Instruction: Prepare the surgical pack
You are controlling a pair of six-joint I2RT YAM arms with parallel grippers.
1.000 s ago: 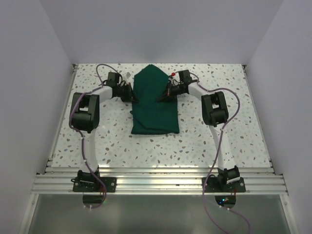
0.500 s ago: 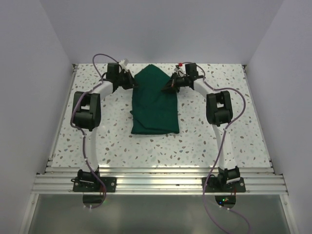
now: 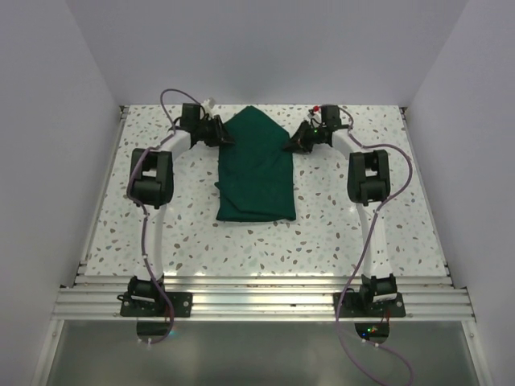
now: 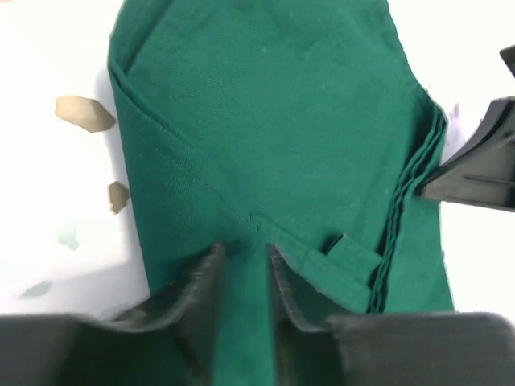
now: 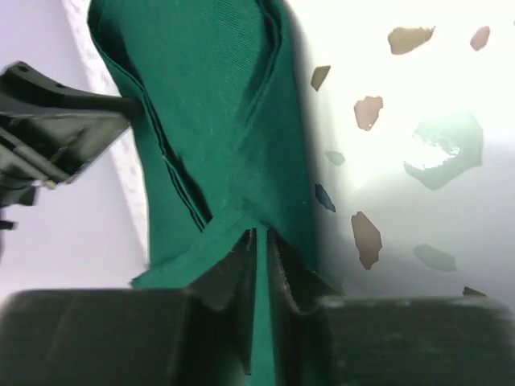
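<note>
A folded green cloth is seen on the counter, midway between the left and right edges and nearer the far edge than the near one. Its long axis is laid from the near edge to the far edge, and its far end is drawn into a point. The left end effector is opening, empty, at the cloth's far left side. The right end effector is starting to open, empty, at its far right side. The cloth is thus flanked, lying inward of each, and neither arm is placed nearer than the other. No instruments can be seen. A further fold of the far end, worked by both arms together, is judged to be called for next.
</note>
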